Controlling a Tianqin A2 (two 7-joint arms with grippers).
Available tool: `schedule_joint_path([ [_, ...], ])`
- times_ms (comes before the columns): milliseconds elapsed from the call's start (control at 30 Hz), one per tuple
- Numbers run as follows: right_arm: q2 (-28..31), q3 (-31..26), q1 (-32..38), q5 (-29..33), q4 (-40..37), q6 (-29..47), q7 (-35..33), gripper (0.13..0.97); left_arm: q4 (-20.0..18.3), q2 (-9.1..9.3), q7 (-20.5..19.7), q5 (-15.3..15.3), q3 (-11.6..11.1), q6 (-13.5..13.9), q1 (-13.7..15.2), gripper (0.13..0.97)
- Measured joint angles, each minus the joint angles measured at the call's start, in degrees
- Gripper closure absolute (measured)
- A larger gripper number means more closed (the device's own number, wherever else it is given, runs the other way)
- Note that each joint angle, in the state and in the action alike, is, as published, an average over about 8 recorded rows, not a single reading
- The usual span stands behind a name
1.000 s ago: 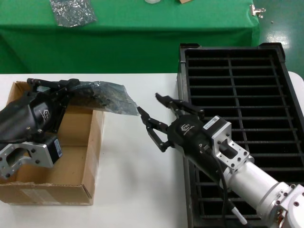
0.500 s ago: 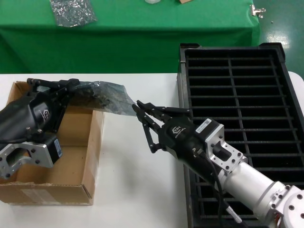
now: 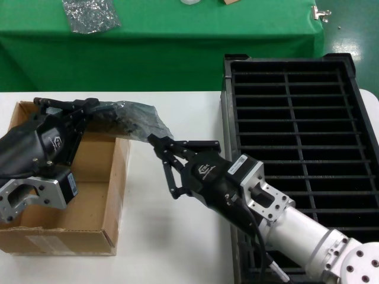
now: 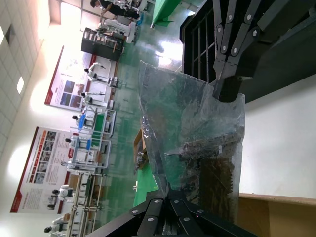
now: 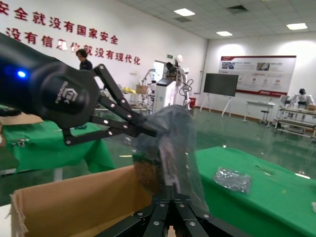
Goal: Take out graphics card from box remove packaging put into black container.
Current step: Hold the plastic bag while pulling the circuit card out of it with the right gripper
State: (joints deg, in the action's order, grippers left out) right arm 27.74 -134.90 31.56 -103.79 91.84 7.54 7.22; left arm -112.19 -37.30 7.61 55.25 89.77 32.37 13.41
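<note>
The packaging (image 3: 135, 122), a long silvery translucent bag, hangs level above the box (image 3: 113, 195), a brown carton at the table's left. The graphics card shows as a dark board inside the bag (image 4: 217, 175). My left gripper (image 3: 90, 107) is shut on the bag's left end above the box; its jaws also show closed on the bag in the left wrist view (image 4: 168, 191). My right gripper (image 3: 156, 142) is shut on the bag's right end, as the right wrist view (image 5: 173, 193) shows. The black container (image 3: 225, 106), a slotted tray, stands to the right.
A green-covered table (image 3: 177, 47) stands behind, with a smaller squarish silvery bag (image 3: 90, 15) on it. White tabletop (image 3: 160, 236) lies between the box and the tray. My right arm reaches across the tray's near left corner.
My right gripper has moved left from near the tray to the bag's right end and closed on it. The left gripper and the bag have stayed in place.
</note>
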Motion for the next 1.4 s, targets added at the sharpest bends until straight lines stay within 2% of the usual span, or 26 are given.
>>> schedule_joint_path([
  [767, -2.1, 9.5, -3.1, 10.1, -0.4, 6.7, 4.3, 0.96, 0.0, 0.0, 0.0, 0.0, 0.0, 0.0, 0.0, 0.958],
  [1400, -6.9, 13.6, -4.2, 12.8, -1.5, 11.6, 2.9, 0.961, 0.0, 0.0, 0.0, 0.0, 0.0, 0.0, 0.0, 0.958],
])
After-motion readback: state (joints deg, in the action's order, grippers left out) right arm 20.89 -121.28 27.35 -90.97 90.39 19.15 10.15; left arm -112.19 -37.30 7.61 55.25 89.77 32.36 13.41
